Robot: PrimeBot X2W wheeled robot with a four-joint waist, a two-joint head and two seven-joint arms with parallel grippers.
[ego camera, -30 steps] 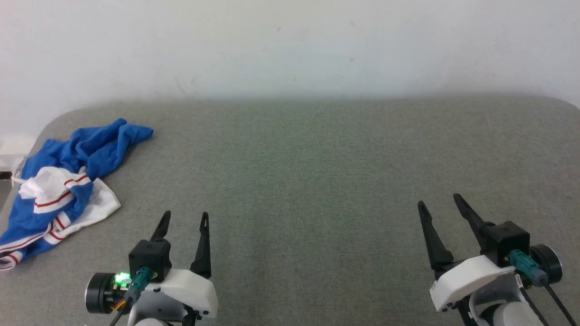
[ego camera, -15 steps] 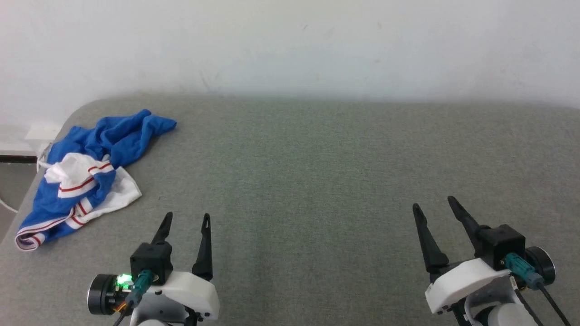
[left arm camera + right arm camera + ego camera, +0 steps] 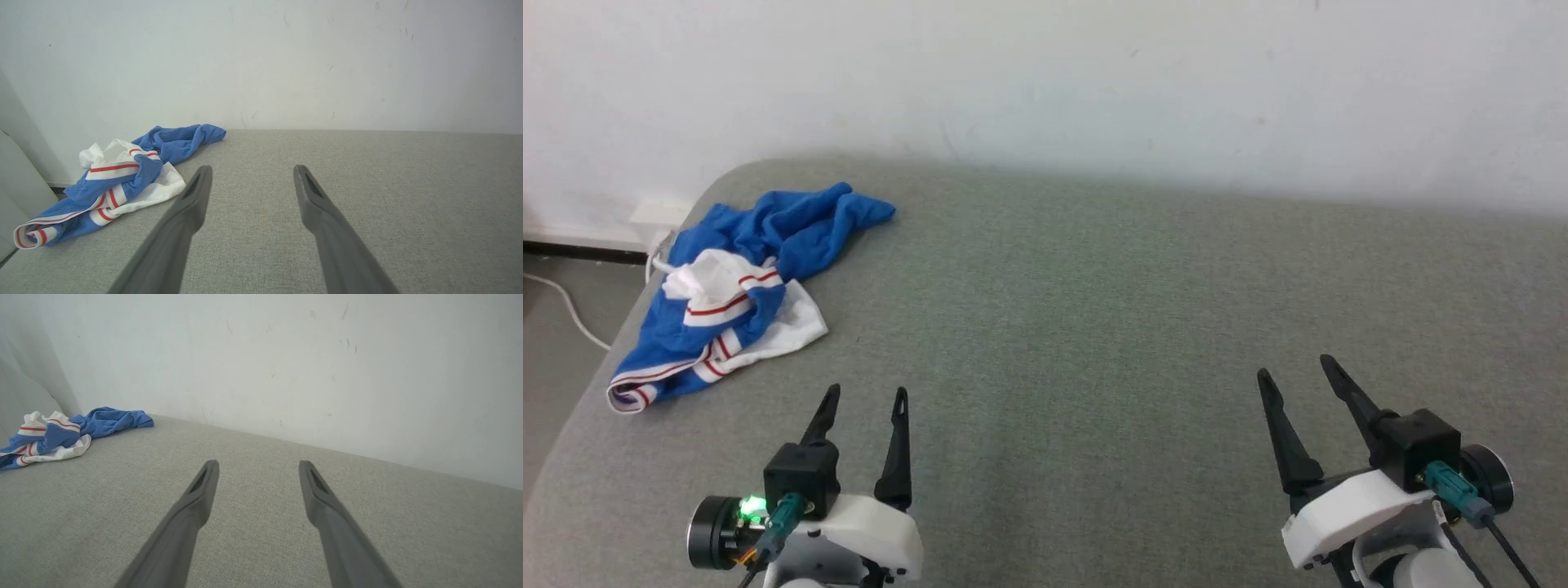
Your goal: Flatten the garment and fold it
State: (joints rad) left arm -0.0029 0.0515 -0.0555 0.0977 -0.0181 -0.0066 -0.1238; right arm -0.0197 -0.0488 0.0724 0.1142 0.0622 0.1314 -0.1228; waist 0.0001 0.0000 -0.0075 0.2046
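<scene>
garment: royal blue, white patches, red stripes on white trim
table: plain grey-green weave
wall: off-white, faint scuffs
left gripper: black fingers, white shell, green light
right gripper: black fingers, white shell, teal plug

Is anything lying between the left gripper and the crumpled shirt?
Nothing visible does: plain grey surface runs from the open left gripper to the shirt, crumpled at the far-left corner.

The crumpled royal-blue and white jersey T-shirt lies bunched over itself, its front folded out of sight, and the right wrist view's left edge clips it. The grey cloth-covered table runs off the head view's right and bottom edges. A thin white cable leaves that view's left edge.
</scene>
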